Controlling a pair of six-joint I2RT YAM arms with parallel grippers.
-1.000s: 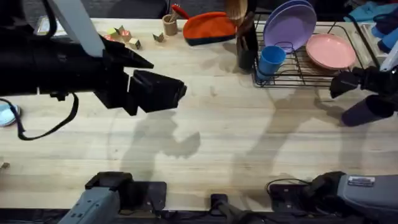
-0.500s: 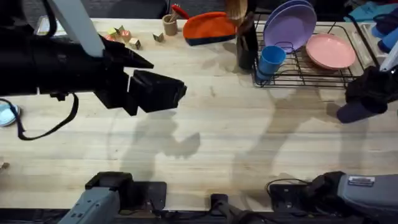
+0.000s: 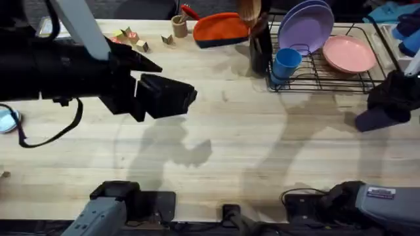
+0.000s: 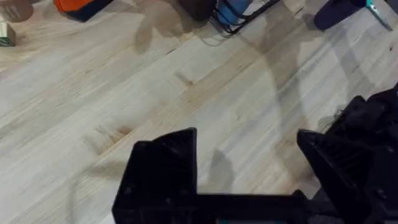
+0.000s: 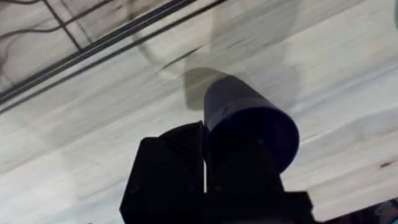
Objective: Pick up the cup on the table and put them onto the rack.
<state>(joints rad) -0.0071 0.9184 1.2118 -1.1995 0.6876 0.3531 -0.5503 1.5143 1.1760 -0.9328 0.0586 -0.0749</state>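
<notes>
purple cup (image 3: pixel 372 119) in right tool (image 3: pixel 394 98), beside black rack (image 3: pixel 328 77).

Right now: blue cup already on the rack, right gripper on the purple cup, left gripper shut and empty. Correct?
Not quite. The left gripper is open, fingers spread over bare table, per the left wrist view. The rest holds: blue cup on the rack, right gripper on the purple cup.
</notes>
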